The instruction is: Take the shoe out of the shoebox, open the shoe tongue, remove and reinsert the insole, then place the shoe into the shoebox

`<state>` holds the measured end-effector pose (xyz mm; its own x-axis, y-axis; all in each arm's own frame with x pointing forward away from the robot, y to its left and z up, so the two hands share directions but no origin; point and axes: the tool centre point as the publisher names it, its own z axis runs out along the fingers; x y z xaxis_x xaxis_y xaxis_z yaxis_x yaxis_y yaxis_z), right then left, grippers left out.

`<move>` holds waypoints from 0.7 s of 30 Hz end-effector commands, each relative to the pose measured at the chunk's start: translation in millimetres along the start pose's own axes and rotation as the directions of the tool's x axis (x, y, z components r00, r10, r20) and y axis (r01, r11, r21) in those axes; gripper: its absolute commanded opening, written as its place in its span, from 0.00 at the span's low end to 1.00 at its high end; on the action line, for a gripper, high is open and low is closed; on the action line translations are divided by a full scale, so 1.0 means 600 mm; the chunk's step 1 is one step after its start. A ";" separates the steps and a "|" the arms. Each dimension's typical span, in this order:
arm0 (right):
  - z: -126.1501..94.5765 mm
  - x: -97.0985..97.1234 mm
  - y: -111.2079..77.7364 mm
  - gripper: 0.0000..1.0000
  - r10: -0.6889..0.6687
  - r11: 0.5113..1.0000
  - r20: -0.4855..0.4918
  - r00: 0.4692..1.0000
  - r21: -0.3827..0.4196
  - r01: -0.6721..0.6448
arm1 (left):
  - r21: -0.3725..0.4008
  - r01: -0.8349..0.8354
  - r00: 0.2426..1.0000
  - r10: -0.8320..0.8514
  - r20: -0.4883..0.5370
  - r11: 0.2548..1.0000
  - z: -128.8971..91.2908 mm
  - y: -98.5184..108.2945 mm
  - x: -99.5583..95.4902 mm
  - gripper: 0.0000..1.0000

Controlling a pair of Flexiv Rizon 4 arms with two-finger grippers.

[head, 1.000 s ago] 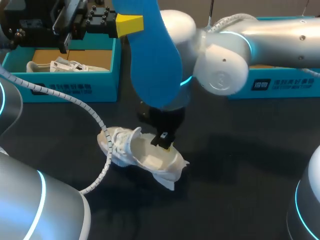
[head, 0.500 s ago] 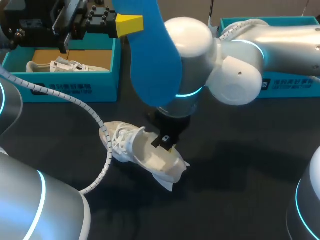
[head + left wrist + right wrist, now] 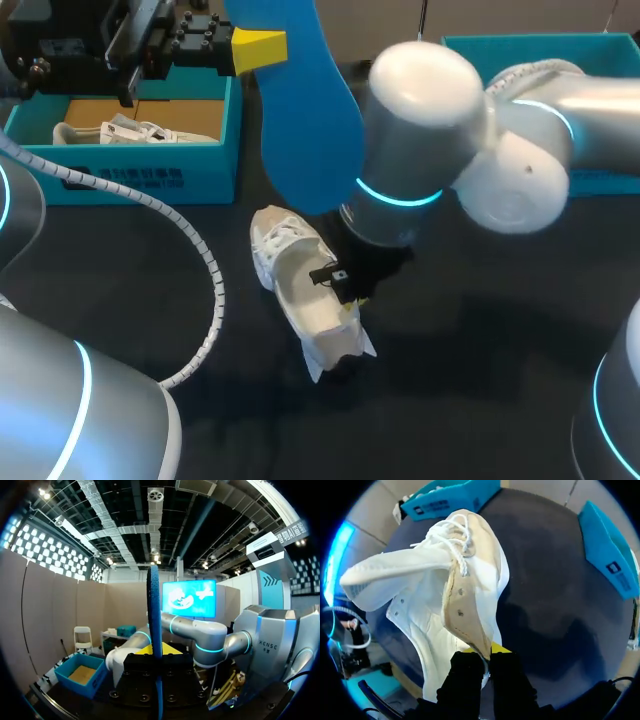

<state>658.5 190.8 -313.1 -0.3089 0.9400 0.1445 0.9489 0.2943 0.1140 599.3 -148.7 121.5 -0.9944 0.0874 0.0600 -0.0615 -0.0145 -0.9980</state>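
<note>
Right gripper [image 3: 487, 656] clenched on the rim of the white shoe [image 3: 300, 300], which is held mouth-up above the dark table [image 3: 480, 380], apart from the box [image 3: 150, 165]. Beyond it, the left gripper [image 3: 250, 48] grasps the blue insole [image 3: 300, 110] upright, above the shoe's toe end. The risk, likely, is the thin pinch: a tug could slip the rim free, or the shoe could twist, closing its mouth to the insole.
</note>
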 end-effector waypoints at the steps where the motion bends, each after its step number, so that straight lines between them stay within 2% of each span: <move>1: 0.013 -0.004 -0.011 0.00 0.190 0.970 -0.065 0.980 -0.140 -0.198 | 0.002 0.000 1.000 0.000 -0.002 1.000 0.004 0.001 -0.002 0.00; 5: 0.024 -0.001 -0.008 0.00 0.236 0.961 -0.055 0.970 -0.135 -0.241 | 0.002 0.000 1.000 0.000 -0.002 1.000 0.004 0.001 -0.002 0.00; 21: 0.062 -0.015 -0.007 0.00 0.249 0.962 -0.091 0.964 -0.090 -0.257 | 0.002 0.000 1.000 0.000 -0.002 1.000 0.004 0.001 -0.002 0.00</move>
<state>657.1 190.9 -344.1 -0.0661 0.9687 0.2392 0.9856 0.0260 0.1671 599.2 -148.6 121.4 -0.9944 0.0873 0.0599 -0.0614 -0.0146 -0.9980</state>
